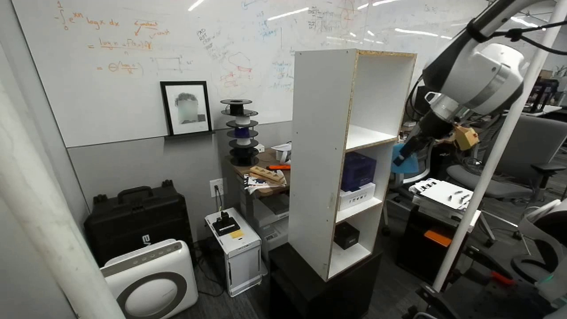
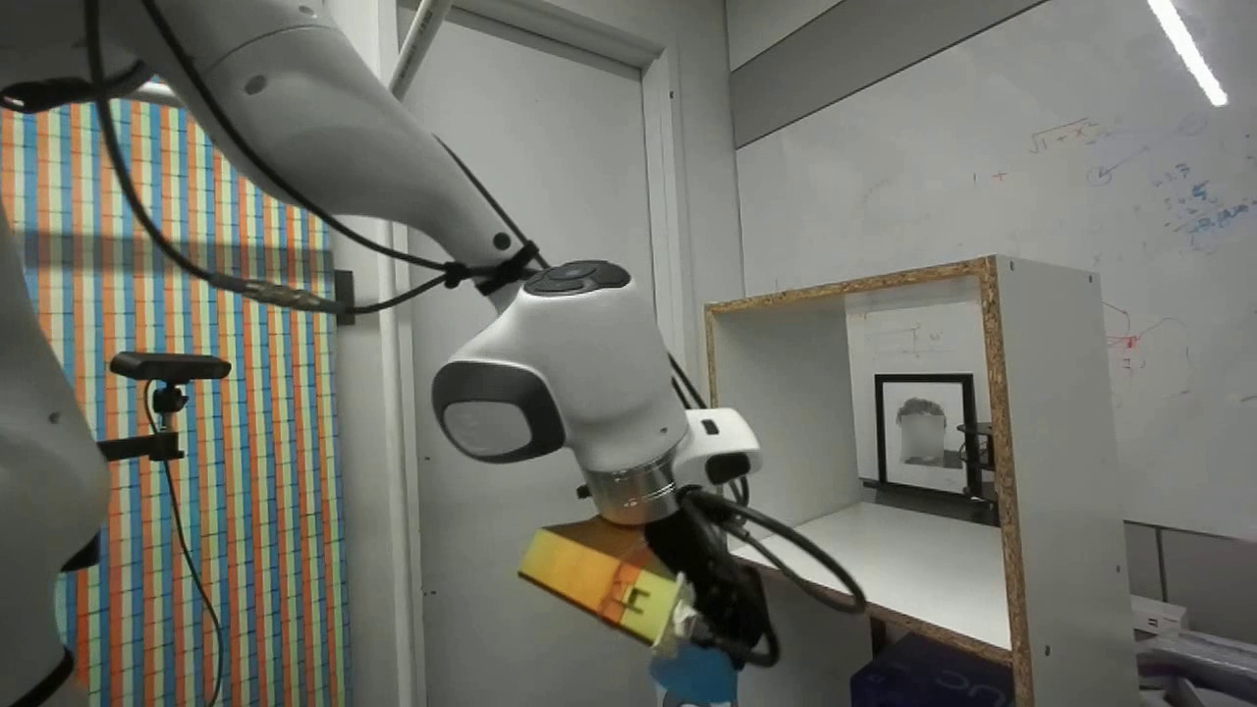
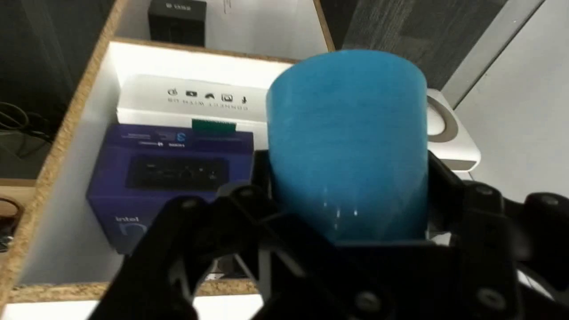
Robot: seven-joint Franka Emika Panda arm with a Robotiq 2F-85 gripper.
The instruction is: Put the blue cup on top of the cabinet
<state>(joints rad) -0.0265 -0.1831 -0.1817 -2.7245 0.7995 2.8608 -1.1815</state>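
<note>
I'm clamping the small plain light-blue cup (image 3: 349, 115) in the black claw (image 3: 349, 182); in the wrist view the jaws are flanking it on both sides. Cup is hanging in mid-air outside the tall, narrow, white, chipboard-edged cabinet (image 1: 321, 146), near its open front and below its top. Whether they're touching, I'm not able to tell. The white-and-black arm (image 2: 589, 363) is slanting down in both exterior views, carrying a yellow-orange box (image 2: 594, 579) at its wrist.

Surfaces: cabinet is standing on a black base (image 1: 328, 297). Its middle compartment is holding a dark blue-purple cardboard box (image 3: 178, 173) resting on a white printed box (image 3: 151, 100); the bottom one is holding a small black box (image 1: 347, 235). Behind, a brown wooden desk (image 1: 266, 157) is carrying a stack of black, white and purple spools (image 1: 242, 133), a tan notched wooden strip (image 1: 268, 174) and loose papers (image 1: 253, 185).

Room: a scribbled whiteboard (image 1: 248, 44) is filling the back, with a black-framed grey portrait (image 1: 186, 108) standing against it. On the dark floor (image 1: 215, 305), a black plastic hard case (image 1: 137, 212) is sitting behind a grey-ringed white appliance (image 1: 153, 296), and a white box-shaped case (image 1: 243, 266) is standing near them. A white pole (image 1: 496, 150) is crossing in front of a grey chair (image 1: 531, 146). In an exterior view an orange, blue and cream striped panel (image 2: 265, 412) is running beside a grey door (image 2: 530, 147).
</note>
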